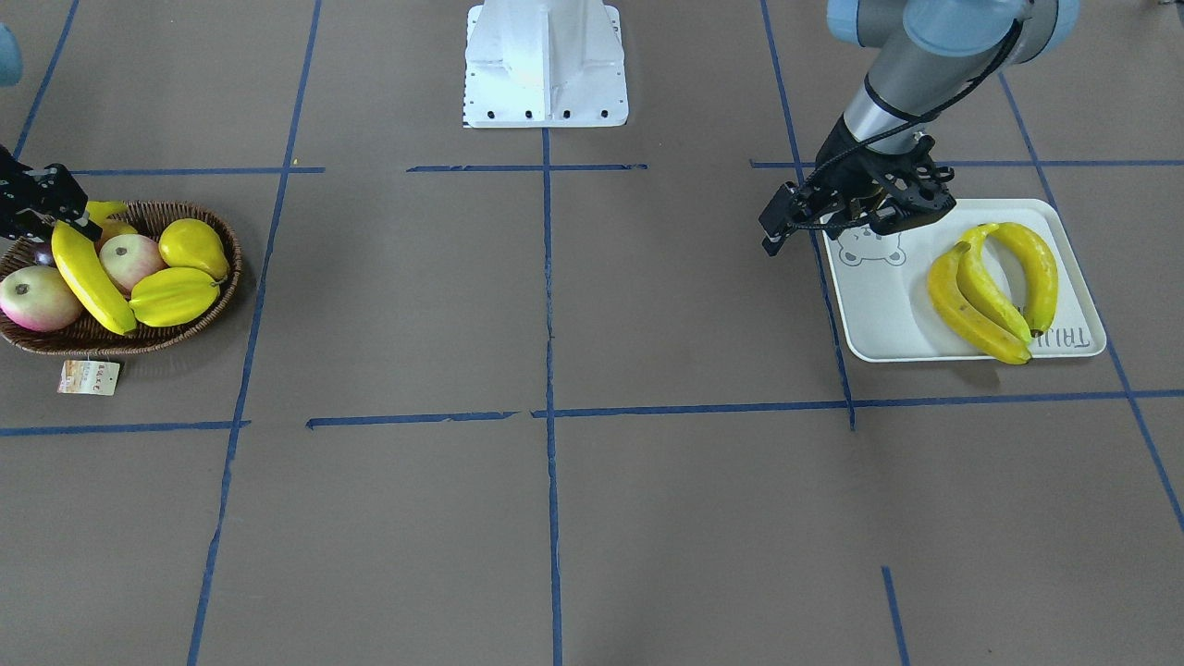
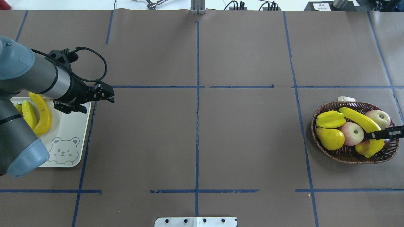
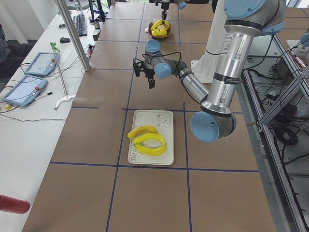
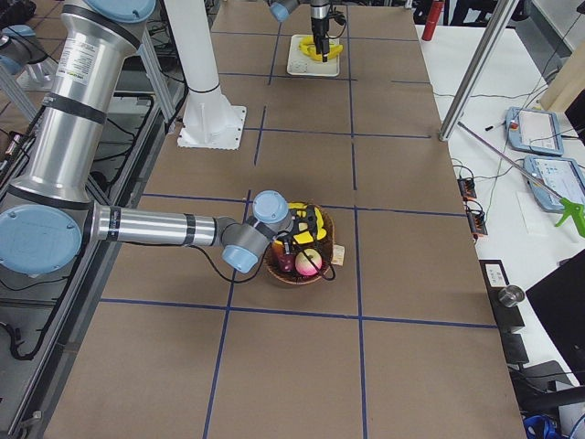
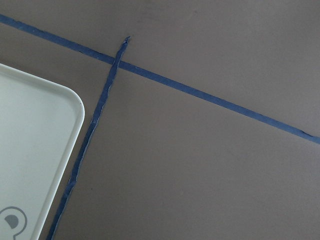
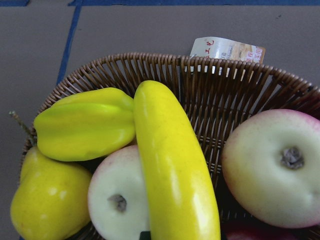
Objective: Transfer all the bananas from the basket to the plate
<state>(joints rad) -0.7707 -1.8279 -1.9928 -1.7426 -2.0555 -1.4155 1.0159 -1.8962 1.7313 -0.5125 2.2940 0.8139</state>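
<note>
One banana lies across the fruit in the brown wicker basket; it also shows in the overhead view and fills the right wrist view. My right gripper is down in the basket at that banana's end; I cannot tell whether its jaws are closed. Three bananas lie together on the white bear-print plate. My left gripper is open and empty, hovering just beside the plate's corner toward the table's middle.
The basket also holds a ridged starfruit, a yellow pear and two apples. A paper tag lies beside the basket. The robot's white base stands at the table's edge.
</note>
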